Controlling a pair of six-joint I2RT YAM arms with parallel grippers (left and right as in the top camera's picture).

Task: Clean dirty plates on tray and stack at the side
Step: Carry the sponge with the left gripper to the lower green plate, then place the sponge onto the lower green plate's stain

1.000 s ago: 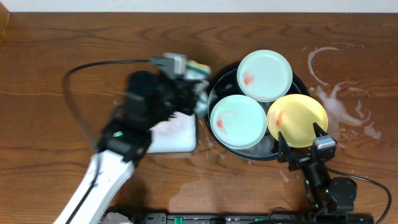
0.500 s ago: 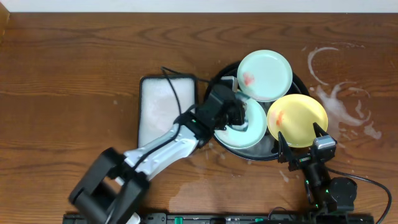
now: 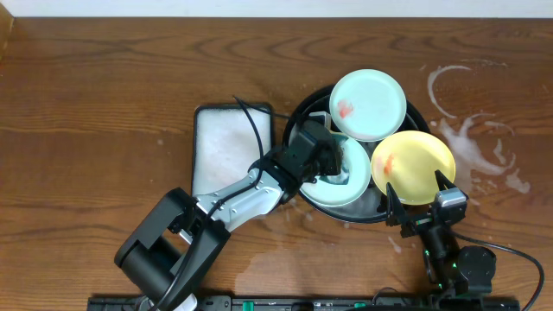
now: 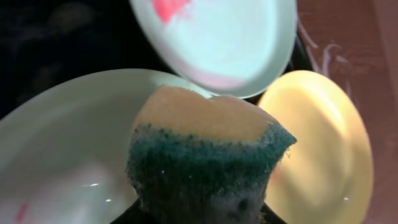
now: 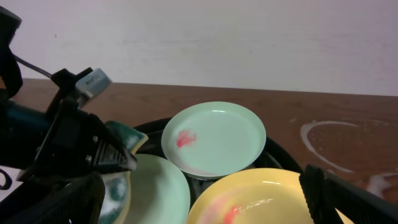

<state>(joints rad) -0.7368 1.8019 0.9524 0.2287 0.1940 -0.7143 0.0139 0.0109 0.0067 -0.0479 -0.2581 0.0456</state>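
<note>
Left gripper (image 3: pixel 328 166), closed on a sponge (image 4: pixel 205 149), presses its yellow face down onto the near mint plate (image 3: pixel 352 183), which sits at 8 o'clock in the tray (image 3: pixel 302 112). Right gripper (image 3: pixel 417 197) waits at the tray's 5 o'clock edge with its jaws wide apart and nothing between them, just short of the yellow plate (image 3: pixel 415 164).

Positions: all three plates lie inside the tray. The far mint plate (image 3: pixel 368 104) is at 12 o'clock, overlapping the rim of the near one, and the yellow plate is at 4 o'clock. A white tray (image 3: pixel 220 155) lies on the table at the tray's 9 o'clock. The side (image 3: pixel 471 130), marked with soapy rings, is at 3 o'clock and bears no plate.

Progress: red smears show on the far mint plate and the yellow plate, so both appear unwashed. The near mint plate shows a trace of red at its edge in the left wrist view, so its scrubbing looks unfinished. Judged from this, the task is at its first plate. Two more plates remain to be scrubbed, and all three remain to be stacked at the side.
</note>
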